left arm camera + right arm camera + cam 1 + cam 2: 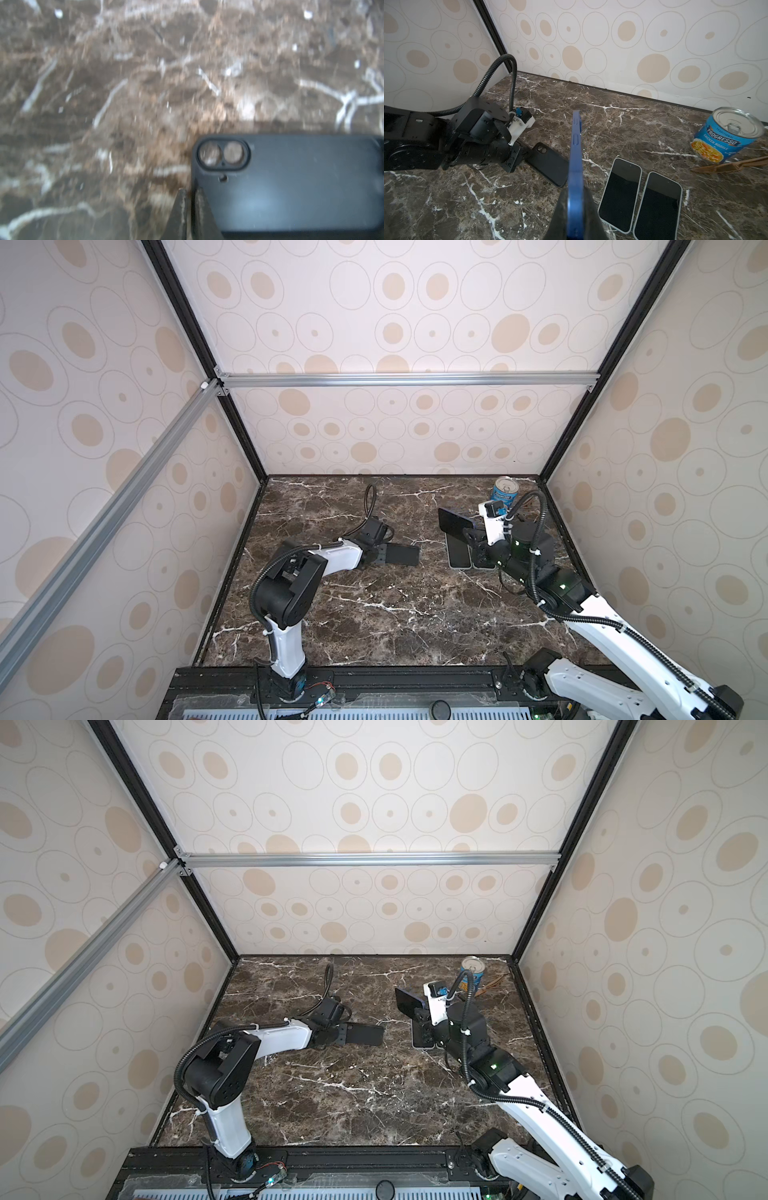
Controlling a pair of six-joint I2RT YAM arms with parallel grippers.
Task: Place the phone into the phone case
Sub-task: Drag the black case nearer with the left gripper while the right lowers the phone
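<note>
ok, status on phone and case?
Left gripper shut on case edge. Right gripper shut on phone, raised. Nothing between them; spare phones lie by right gripper.

left arm (337, 562) folded at the elbow, forearm running low and flat toward the middle. left gripper (383, 558) is pinched tight on the edge of the phone case (402, 555). right arm (636, 655) is stretched far forward with the wrist tipped up. right gripper (471, 536) is clamped on the phone (455, 522), which it holds on edge, clear of the surface.
</note>
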